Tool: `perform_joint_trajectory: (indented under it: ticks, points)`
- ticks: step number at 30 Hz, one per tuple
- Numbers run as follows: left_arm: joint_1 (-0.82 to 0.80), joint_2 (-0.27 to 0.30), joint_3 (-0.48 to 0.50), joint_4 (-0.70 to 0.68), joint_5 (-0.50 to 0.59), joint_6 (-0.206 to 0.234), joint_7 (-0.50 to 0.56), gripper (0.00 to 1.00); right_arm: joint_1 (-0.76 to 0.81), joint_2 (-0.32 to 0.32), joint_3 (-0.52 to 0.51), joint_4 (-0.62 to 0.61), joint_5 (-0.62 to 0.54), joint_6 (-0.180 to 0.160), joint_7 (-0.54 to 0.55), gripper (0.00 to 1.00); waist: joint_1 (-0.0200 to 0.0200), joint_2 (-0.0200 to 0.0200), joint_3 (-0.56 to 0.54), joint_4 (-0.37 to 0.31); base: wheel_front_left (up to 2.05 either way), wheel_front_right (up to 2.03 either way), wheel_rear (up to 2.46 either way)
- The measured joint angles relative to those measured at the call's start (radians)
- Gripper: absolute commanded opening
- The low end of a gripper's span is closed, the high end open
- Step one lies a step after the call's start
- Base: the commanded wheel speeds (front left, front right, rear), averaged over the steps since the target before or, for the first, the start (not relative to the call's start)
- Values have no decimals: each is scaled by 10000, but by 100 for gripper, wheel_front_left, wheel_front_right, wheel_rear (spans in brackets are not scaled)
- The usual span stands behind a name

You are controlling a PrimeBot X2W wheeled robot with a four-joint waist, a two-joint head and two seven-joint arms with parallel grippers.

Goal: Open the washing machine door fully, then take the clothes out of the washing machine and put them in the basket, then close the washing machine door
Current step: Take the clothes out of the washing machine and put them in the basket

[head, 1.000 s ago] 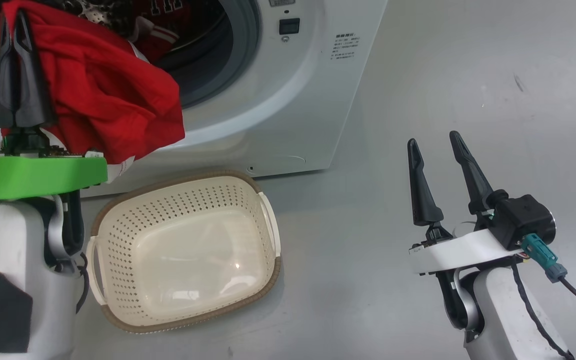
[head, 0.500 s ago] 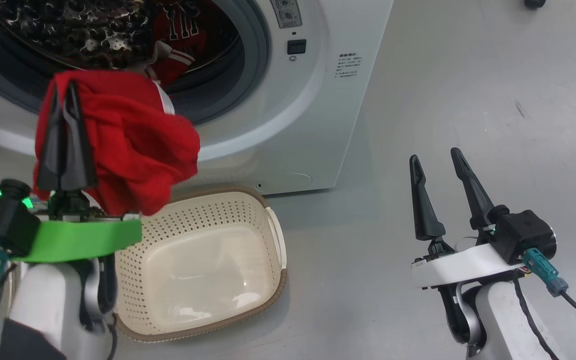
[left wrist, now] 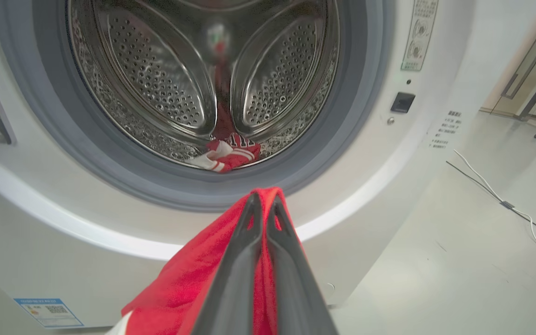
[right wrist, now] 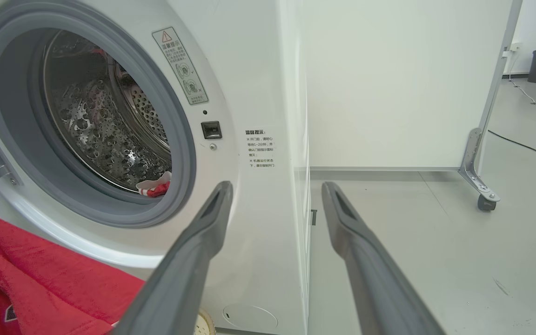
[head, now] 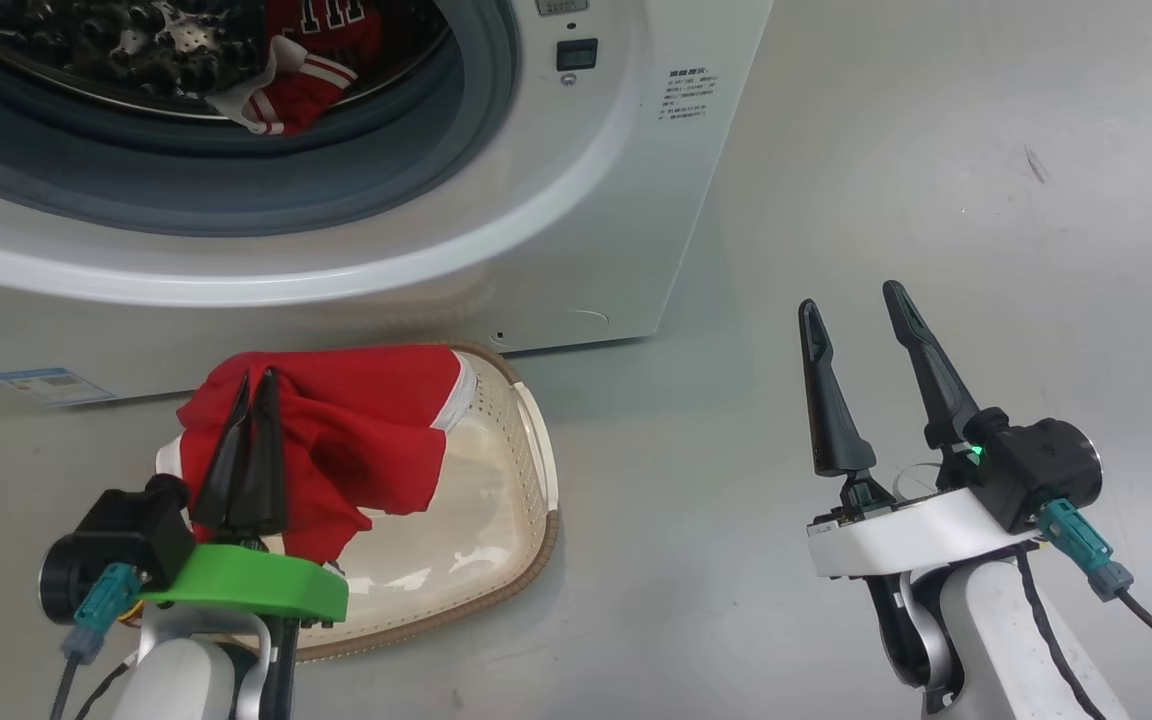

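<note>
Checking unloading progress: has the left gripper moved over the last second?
Yes. The left gripper, shut on the red garment, came from the washing machine down over the basket.

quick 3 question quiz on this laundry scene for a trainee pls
1. True or false: the left gripper is shut on a red garment over the basket.
2. The right gripper is: A open and empty; B shut on the basket; C shut on a garment.
3. Fill in: a striped jersey lies in the washing machine's ___.

Key: 1 true; 2 A; 3 drum.
</note>
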State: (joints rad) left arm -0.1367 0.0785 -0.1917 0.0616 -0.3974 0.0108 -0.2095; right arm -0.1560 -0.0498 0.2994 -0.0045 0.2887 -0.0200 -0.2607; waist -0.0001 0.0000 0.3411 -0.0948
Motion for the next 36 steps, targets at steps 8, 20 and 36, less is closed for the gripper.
perform_joint_trajectory:
  ticks: [8,20,36]
  points:
    - [-50,192,-25,1285,-121,-167,543,0,-197,0,267,-550,12,-94,0,100,0,0,836,-328,0,0,0]
    - [-1779,738,502,3032,-332,-180,1459,0,-703,-2,637,-1327,291,-370,0,100,1,0,2396,-1107,0,0,0]
    - [-3569,951,364,5718,-339,-474,2322,0,-1565,0,965,-1354,309,-531,0,100,1,0,4085,-1649,0,0,0]
